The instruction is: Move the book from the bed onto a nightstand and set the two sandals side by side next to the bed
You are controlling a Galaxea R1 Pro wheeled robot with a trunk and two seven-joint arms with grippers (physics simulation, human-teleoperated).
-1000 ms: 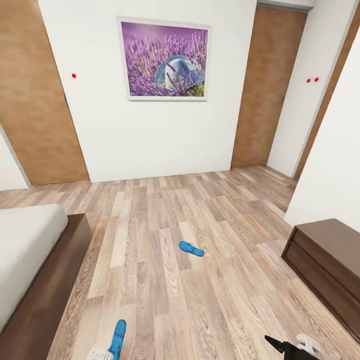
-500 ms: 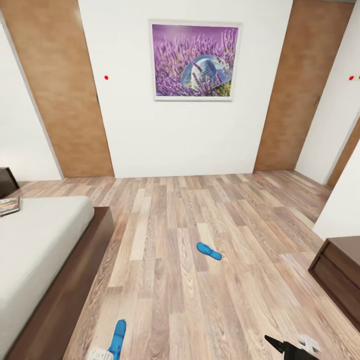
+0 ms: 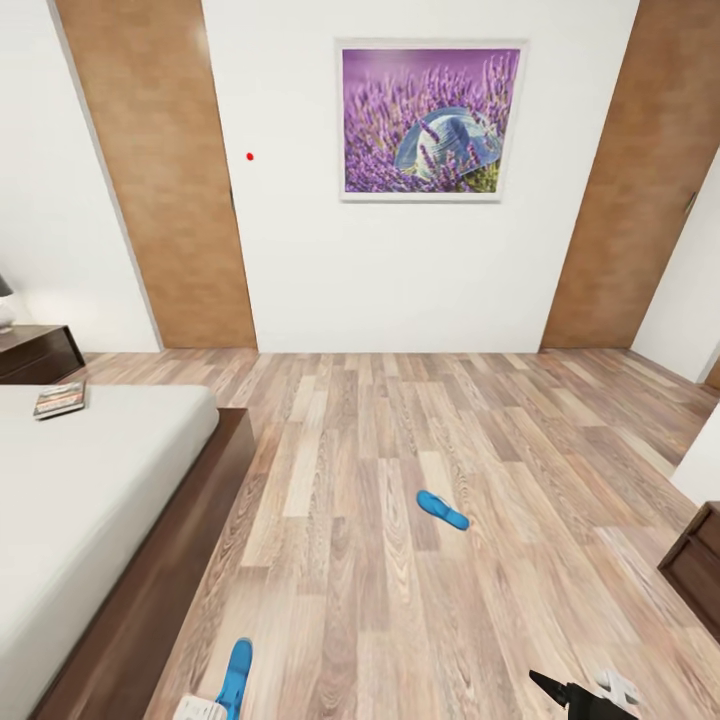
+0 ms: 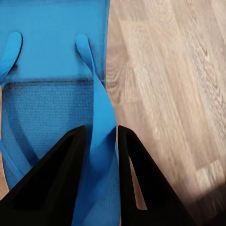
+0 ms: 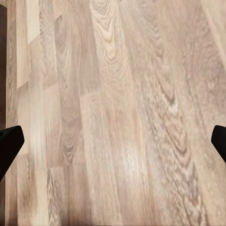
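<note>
Left hand (image 4: 100, 141) with sandal (image 4: 52, 84) over plank floor (image 3: 380, 560)

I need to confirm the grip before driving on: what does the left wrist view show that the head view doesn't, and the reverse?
Left wrist view alone: the left pincer with its dark fingers shut on a strap of the held sandal.

Head view alone: the second sandal lying on the open floor, the book on the bed, the nightstand beyond it, and the lavender picture.

Both: the held blue sandal and the wood-plank floor.
</note>
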